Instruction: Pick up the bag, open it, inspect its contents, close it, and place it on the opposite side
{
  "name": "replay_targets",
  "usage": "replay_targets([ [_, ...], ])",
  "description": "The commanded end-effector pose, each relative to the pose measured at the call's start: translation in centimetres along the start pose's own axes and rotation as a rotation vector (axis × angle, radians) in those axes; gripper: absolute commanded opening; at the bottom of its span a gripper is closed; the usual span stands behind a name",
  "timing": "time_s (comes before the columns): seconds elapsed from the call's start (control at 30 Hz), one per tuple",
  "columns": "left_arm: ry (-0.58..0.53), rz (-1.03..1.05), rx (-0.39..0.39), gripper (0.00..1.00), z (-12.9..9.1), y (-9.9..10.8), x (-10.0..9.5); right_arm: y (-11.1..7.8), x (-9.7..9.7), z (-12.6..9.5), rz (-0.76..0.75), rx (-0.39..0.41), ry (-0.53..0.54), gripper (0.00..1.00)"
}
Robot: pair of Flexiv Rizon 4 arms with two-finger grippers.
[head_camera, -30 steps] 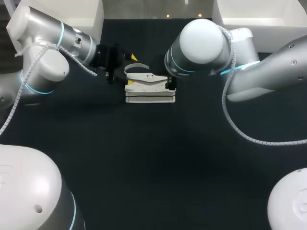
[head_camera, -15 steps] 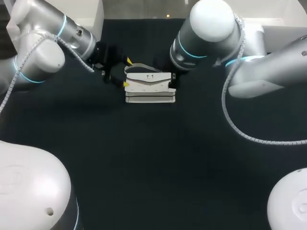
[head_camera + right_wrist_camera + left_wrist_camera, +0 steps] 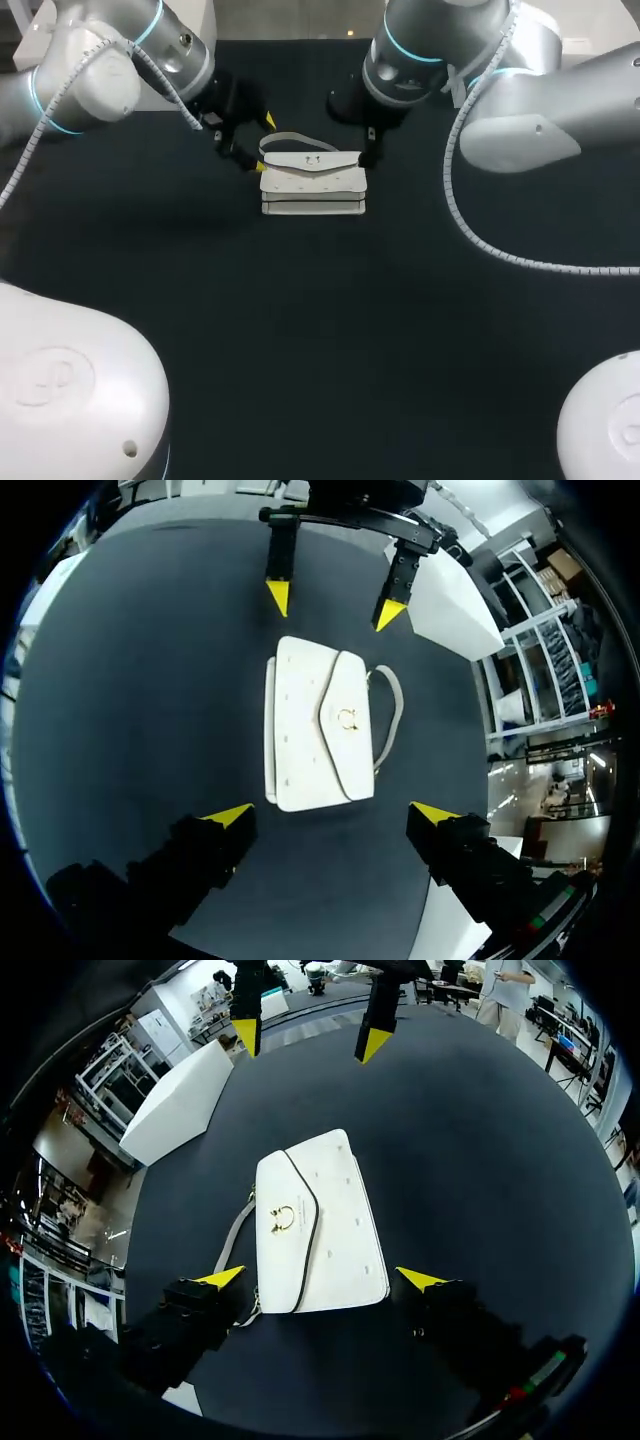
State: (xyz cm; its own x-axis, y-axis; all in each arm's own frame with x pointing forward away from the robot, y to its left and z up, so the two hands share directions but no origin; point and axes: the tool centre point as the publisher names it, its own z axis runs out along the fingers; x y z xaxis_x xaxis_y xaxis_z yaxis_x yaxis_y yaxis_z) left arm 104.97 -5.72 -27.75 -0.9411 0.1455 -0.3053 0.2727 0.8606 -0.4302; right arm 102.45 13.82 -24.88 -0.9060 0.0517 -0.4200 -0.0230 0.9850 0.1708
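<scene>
Dark bench (image 3: pixel 320 330) holds the closed bag (image 3: pixel 312 185); left gripper (image 3: pixel 322 1279) and right gripper (image 3: pixel 331 814), both spread, have backed off (relocating remains).

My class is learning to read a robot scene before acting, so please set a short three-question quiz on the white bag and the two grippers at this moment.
1. True or false: the bag lies on the table with its flap closed.
2. The left gripper is: A) shut on the flap; B) open, its fingers either side of the bag's end; C) out of view.
3. Counting the left gripper and the right gripper, how many are shut on the bag?
Key: 1 true; 2 B; 3 zero.
</scene>
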Motion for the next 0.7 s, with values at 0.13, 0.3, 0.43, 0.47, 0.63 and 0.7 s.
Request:
replay_targets([
  [0.13, -0.001, 0.001, 0.004, 1.0, 0.1, 0.1, 0.0, 0.2, -0.2, 0.0, 0.0, 0.007, 0.018, 1.0],
  [0.3, 0.026, -0.148, -0.034, 1.0, 0.3, -0.9, -0.1, 0.5, -1.8, 0.4, 0.178, 0.045, 0.075, 1.0],
  [0.43, 0.052, -0.506, -0.114, 1.0, -1.2, -1.8, 0.2, 0.5, -3.4, 0.8, 0.494, 0.138, 0.174, 1.0],
  [0.47, 0.034, -0.621, -0.158, 1.0, -1.4, -2.0, 0.1, 0.4, -3.6, 0.8, 0.573, 0.156, 0.187, 1.0],
  [0.63, 0.129, -1.032, -0.093, 1.0, -2.1, -1.0, -0.3, 0.0, -4.1, 0.2, 0.88, 0.135, 0.27, 1.0],
  [0.7, 0.121, -1.151, -0.03, 1.0, -2.3, -0.2, -0.1, -0.2, -3.9, -0.1, 0.974, 0.129, 0.272, 1.0],
])
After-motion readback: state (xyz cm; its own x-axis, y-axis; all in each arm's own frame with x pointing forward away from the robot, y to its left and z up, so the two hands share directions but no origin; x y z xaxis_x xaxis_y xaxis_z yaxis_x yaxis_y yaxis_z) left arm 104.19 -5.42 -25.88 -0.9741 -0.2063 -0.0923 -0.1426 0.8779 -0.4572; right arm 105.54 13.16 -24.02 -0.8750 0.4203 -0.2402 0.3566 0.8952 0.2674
